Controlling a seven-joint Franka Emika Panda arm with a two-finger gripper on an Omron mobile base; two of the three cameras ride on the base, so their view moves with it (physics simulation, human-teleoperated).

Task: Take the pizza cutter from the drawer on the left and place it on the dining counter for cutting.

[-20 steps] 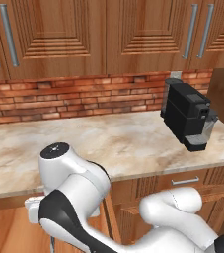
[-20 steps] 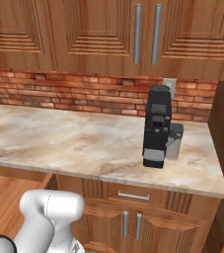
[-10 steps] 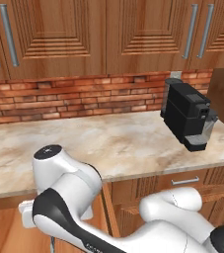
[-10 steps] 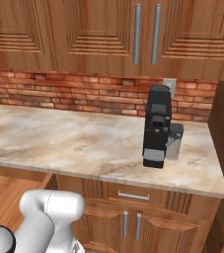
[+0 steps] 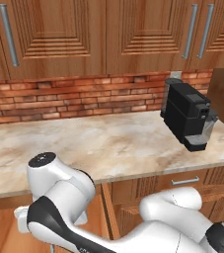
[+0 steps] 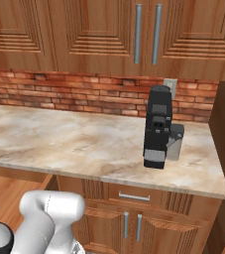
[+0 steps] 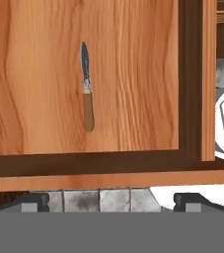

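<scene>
One step done: drawer point(image 7: 44, 99) pulled out, pizza cutter point(image 7: 86, 88) lying inside, untouched. Gripper point(image 7: 111, 200) above it, jaws spread wide, empty. Left: grab, carry to dining tabletop.

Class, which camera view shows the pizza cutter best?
The hand view: it looks straight down on the pizza cutter, seen edge-on, lying in the open drawer. The base views show the coffee machine counter instead.

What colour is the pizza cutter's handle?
Brown wood, clearest in the hand view: pizza cutter lying in the drawer.
</scene>
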